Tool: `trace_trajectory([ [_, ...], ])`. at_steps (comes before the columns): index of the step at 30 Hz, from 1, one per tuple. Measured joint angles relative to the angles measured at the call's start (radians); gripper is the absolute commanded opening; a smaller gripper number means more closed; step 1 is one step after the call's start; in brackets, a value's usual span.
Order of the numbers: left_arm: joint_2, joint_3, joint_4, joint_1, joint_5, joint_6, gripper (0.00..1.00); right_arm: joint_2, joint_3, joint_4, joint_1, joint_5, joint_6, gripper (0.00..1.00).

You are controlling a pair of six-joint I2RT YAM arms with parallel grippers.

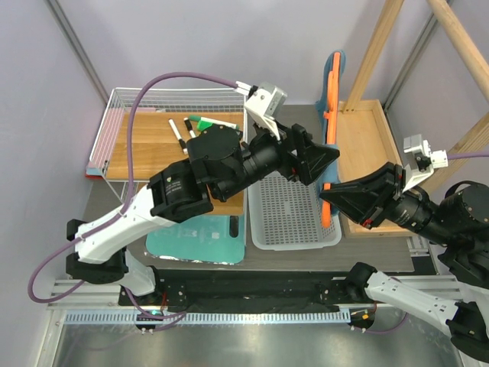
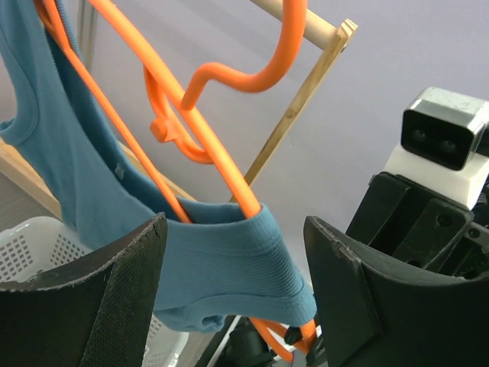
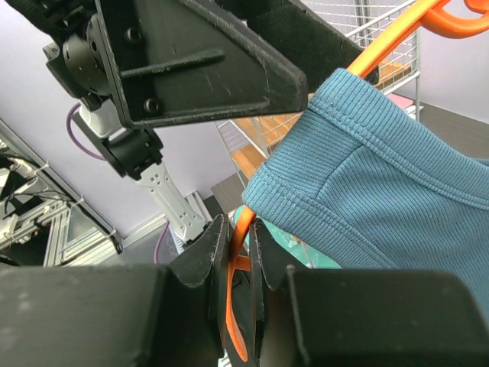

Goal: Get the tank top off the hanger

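Note:
The orange hanger [image 1: 327, 212] is in the air, off the wooden rack, with the teal-blue tank top [image 1: 339, 63] draped on it. My right gripper [image 1: 331, 196] is shut on the hanger's lower end; in the right wrist view the orange bar [image 3: 241, 229] runs between its closed fingers, just below the tank top's shoulder [image 3: 382, 183]. My left gripper [image 1: 327, 164] is open. In the left wrist view its two pads stand on either side of the tank top's strap [image 2: 221, 252], which wraps the hanger arm [image 2: 218, 172], not touching it.
A white basket [image 1: 294, 225] lies below the hanger. A mint-green mat [image 1: 195, 245] is to its left. A wire tray [image 1: 122, 99] with markers on a wooden board stands at the back left. The wooden rack [image 1: 367, 130] stands at the right.

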Motion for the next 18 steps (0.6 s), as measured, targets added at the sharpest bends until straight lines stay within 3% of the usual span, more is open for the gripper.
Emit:
trace_trajectory([
  [18, 0.104, 0.126, -0.04, 0.002, -0.166, -0.022, 0.71, 0.0, -0.02, -0.061, 0.0, -0.038, -0.041, 0.01],
])
